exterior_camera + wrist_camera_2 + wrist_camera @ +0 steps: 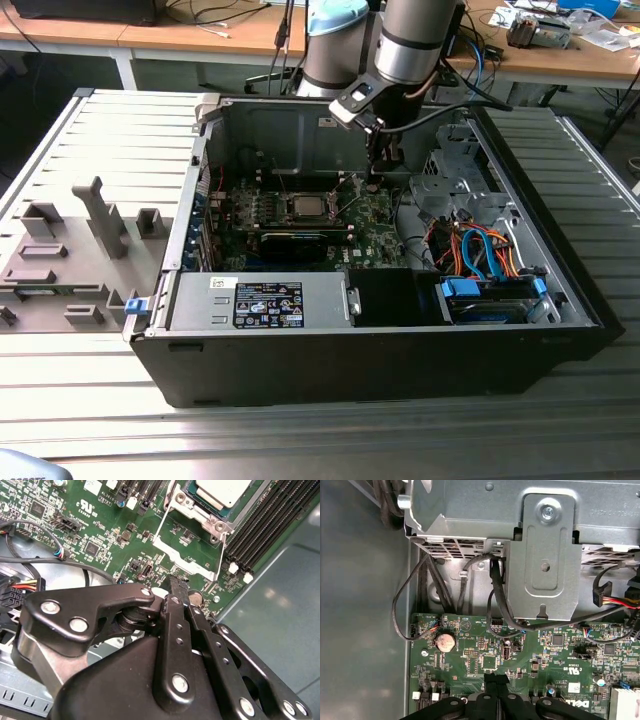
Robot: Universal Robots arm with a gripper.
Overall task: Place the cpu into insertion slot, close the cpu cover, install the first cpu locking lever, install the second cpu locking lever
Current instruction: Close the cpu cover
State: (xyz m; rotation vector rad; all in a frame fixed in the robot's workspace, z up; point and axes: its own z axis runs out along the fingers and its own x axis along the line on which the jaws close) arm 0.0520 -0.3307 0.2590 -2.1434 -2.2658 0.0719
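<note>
Where the arm reaches down into the open computer case [380, 375] in the exterior view, the gripper [372, 182] hangs low over the green motherboard [375, 235], just to the exterior view's right of the cpu [305, 207], which lies seated in the insertion slot [305, 221]. A black card [295, 241] lies beside the slot on the camera's side, orange and blue cables [480, 255] crowd the case's right, and a grey fixture tray [60, 265] sits on the slatted table [300, 440] at the left. In the second wrist view, the gripper [178, 583] has its fingers pressed together with nothing between them, the tip just beside the outer edge of the cpu cover [180, 557]; whether they touch cannot be told. The cover is swung open, clear of the cpu [222, 491] lying bare in the insertion slot [200, 516], with memory slots [260, 525] alongside. In the first wrist view, the closed gripper [496, 681] sits over the board near a coin battery [445, 641], facing a metal bracket [545, 555] and black cables [496, 580].
</note>
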